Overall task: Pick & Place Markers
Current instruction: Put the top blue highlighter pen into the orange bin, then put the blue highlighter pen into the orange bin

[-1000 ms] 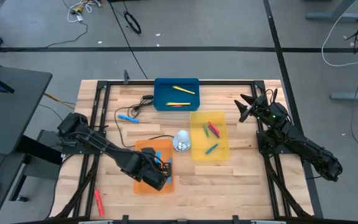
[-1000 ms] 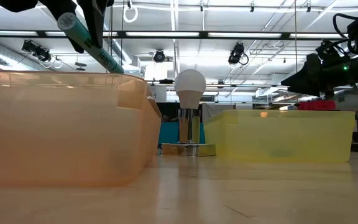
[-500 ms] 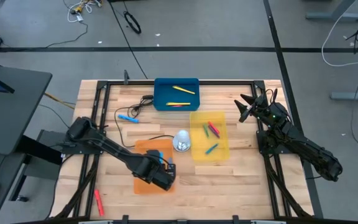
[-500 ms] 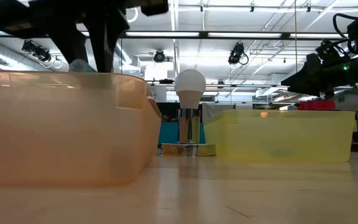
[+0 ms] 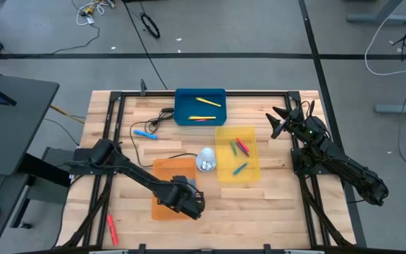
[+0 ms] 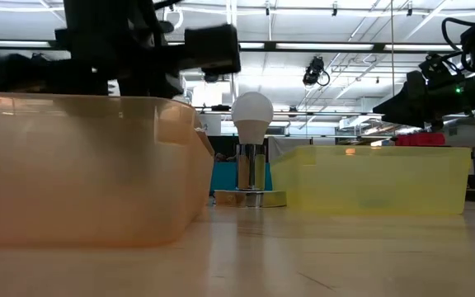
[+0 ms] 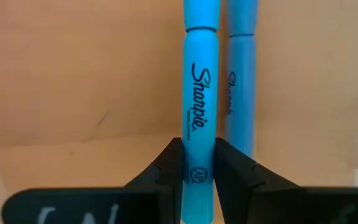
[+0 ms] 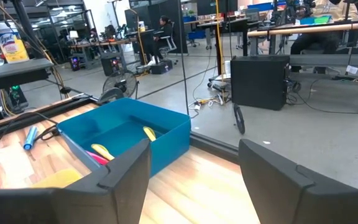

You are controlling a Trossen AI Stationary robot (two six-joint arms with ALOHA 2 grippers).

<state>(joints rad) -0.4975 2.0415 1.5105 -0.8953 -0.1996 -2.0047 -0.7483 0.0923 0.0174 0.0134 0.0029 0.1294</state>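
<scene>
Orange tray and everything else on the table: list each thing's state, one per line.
Left pincer: shut on a light blue marker, low inside the orange tray.
Second light blue marker: lying on the tray floor alongside.
Right pincer: open, empty, waiting at the table's right edge.
Yellow tray: holds several markers.
Blue tray: holds yellow markers.
Red marker: loose on the table.

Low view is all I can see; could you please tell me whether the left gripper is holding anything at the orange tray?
Observer: Yes, the left gripper is shut on a light blue marker, low inside the orange tray.
Operator: Is anything else in that tray?
Observer: A second light blue marker lies right beside the held one.
Operator: And the right gripper?
Observer: The right gripper waits open and empty by the table's right edge.
</scene>
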